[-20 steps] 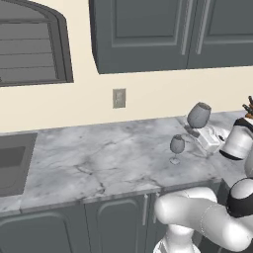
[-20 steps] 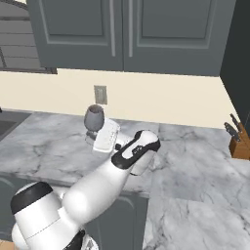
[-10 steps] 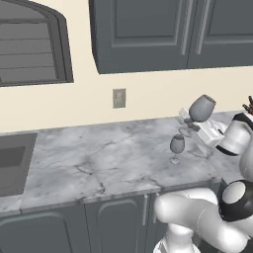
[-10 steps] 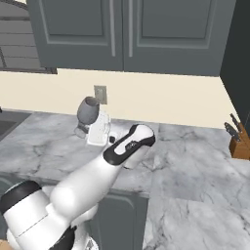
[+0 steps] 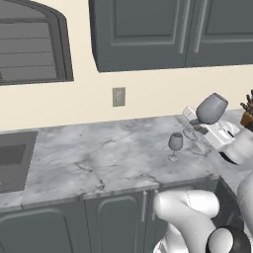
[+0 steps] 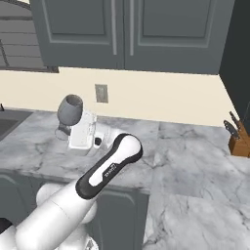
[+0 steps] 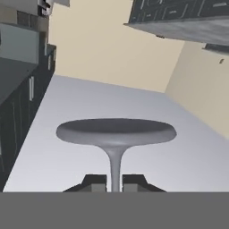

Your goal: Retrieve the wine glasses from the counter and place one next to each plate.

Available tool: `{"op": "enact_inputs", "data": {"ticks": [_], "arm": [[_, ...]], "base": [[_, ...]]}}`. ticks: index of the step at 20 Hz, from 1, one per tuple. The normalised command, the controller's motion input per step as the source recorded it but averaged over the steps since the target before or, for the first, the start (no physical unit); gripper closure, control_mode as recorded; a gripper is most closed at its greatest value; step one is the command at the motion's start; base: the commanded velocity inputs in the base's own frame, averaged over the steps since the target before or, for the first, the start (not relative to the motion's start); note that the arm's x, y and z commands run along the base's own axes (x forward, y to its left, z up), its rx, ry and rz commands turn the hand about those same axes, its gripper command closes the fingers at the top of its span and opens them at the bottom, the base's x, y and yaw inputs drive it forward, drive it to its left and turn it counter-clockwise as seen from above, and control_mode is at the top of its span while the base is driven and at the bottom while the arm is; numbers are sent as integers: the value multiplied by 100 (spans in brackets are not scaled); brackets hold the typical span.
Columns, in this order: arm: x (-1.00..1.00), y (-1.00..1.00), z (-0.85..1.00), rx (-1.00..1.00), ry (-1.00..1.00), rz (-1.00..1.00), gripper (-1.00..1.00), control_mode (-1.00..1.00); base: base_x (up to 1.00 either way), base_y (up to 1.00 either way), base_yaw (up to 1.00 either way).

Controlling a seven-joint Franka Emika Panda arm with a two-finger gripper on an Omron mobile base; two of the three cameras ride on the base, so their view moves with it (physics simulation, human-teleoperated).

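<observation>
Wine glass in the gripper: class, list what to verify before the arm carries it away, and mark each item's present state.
1. Gripper shut on the held wine glass at its stem: ok.
2. Held glass lifted off the counter: ok.
3. Held glass upright: not ok, tilted.
4. Second wine glass standing upright on the counter: ok.
5. Held glass apart from the second: ok.

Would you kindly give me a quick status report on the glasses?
Claw shut on one glass's stem, lifted and tilted. Second glass upright on the counter. Knife block off to the right, not in the way.
</observation>
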Motion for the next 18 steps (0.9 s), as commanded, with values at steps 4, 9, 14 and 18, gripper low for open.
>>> {"op": "enact_inputs", "data": {"ticks": [4,9,14,18], "arm": [[0,0,0,0,0,0,100,100],[0,0,0,0,0,0,100,100],[0,0,0,0,0,0,100,100],[0,0,0,0,0,0,100,100]], "base": [[-66,51,0],[-56,100,7],[-18,100,29],[0,100,46]]}}
